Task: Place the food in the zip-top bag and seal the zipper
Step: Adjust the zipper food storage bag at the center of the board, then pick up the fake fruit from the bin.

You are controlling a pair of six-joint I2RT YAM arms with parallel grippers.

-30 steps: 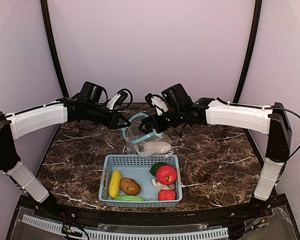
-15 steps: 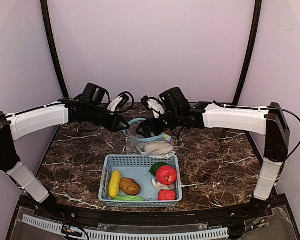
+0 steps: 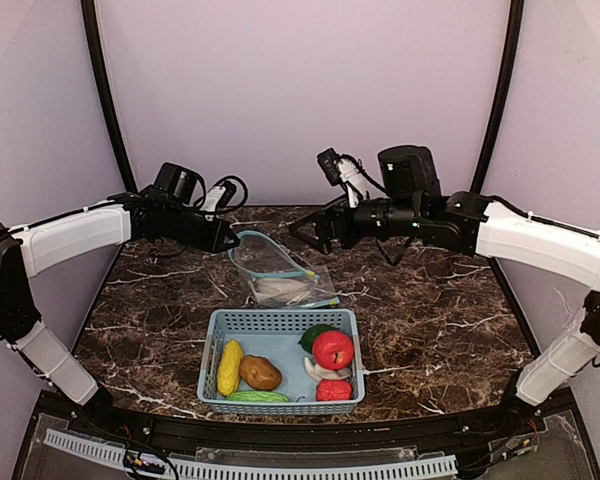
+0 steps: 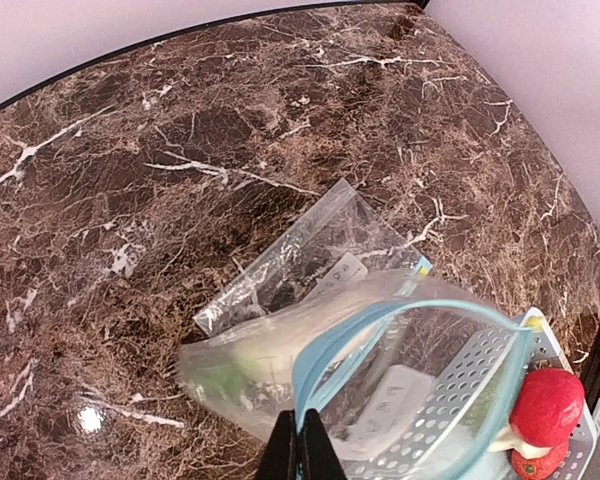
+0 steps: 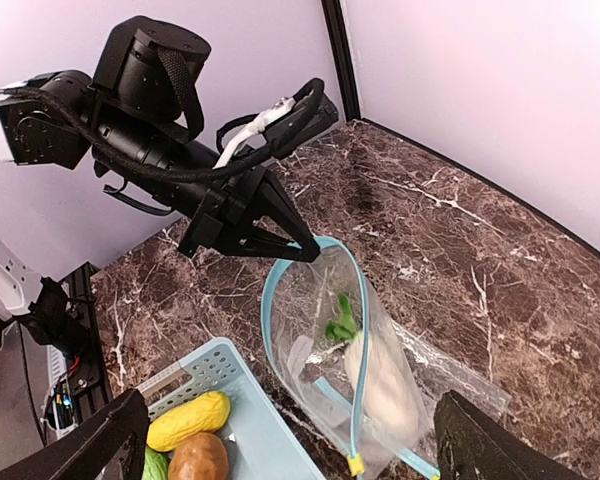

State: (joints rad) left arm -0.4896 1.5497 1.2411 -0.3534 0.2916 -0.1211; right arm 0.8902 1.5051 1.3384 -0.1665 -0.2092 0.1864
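Note:
The clear zip-top bag (image 3: pixel 276 268) with a blue zipper rim lies behind the basket, mouth open, the white radish (image 3: pixel 283 290) inside it. My left gripper (image 3: pixel 230 243) is shut on the bag's rim (image 4: pixel 315 375), holding the mouth up. In the left wrist view its fingertips (image 4: pixel 302 445) pinch the blue rim. My right gripper (image 3: pixel 305 232) is open and empty, hovering right of the bag's mouth. The right wrist view shows the bag (image 5: pixel 320 300) and radish (image 5: pixel 385 375) below it. Corn (image 3: pixel 230 367), potato (image 3: pixel 261 373), green pod (image 3: pixel 258 397), apple (image 3: pixel 333 350), dark green fruit (image 3: pixel 314 335), mushroom (image 3: pixel 325 370) and small red fruit (image 3: pixel 333 390) lie in the basket.
The light blue basket (image 3: pixel 280 317) stands at the front middle of the dark marble table, just in front of the bag. Black frame posts rise at the back left and back right.
My right gripper has left the bag's rim and drawn back up and to the right, now open. The bag has sagged lower onto the table, still held by my left gripper.

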